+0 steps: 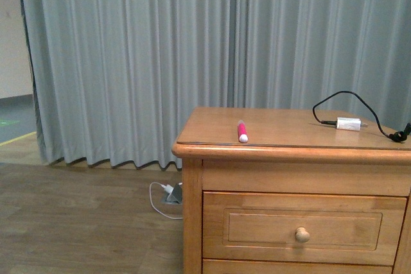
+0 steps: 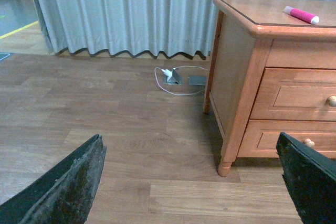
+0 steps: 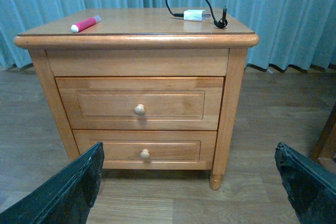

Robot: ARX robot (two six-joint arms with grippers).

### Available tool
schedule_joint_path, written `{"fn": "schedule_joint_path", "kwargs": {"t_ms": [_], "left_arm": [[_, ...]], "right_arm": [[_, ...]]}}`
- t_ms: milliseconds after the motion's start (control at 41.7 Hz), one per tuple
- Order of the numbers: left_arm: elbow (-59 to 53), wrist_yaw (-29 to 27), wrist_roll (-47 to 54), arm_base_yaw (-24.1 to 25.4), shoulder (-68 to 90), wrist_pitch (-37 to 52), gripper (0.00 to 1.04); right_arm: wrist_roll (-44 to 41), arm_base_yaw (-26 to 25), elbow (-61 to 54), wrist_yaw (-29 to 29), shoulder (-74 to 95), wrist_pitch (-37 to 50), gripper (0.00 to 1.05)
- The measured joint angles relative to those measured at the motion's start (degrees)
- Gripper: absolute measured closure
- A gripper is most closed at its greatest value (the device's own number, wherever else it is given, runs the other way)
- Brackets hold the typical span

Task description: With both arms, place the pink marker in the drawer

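Observation:
The pink marker (image 1: 242, 131) lies on the cabinet top near its front left edge; it also shows in the left wrist view (image 2: 301, 14) and the right wrist view (image 3: 85, 23). The upper drawer (image 1: 302, 228) is closed, with a round knob (image 3: 139, 109); part of it shows in the left wrist view (image 2: 310, 94). My left gripper (image 2: 191, 182) is open and empty, well in front of the cabinet, toward its left. My right gripper (image 3: 189, 182) is open and empty, well in front of the cabinet. Neither arm shows in the front view.
A white adapter (image 1: 349, 123) with a black cable lies on the cabinet top at the right. The lower drawer (image 3: 145, 150) is closed. A white plug and cable (image 2: 173, 76) lie on the floor by grey curtains (image 1: 160, 56). A wooden leg (image 3: 328, 140) stands at the right.

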State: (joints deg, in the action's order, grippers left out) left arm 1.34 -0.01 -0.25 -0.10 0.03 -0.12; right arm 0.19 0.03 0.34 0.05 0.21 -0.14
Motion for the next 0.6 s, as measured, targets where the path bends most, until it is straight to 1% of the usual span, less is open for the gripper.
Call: {"fn": "schedule_joint_path", "kwargs": {"t_ms": [599], "left_arm": [[0.0,0.0,0.0,0.0,0.0,0.0,0.06]], "right_arm": [[0.0,0.0,0.0,0.0,0.0,0.0,0.08]]}}
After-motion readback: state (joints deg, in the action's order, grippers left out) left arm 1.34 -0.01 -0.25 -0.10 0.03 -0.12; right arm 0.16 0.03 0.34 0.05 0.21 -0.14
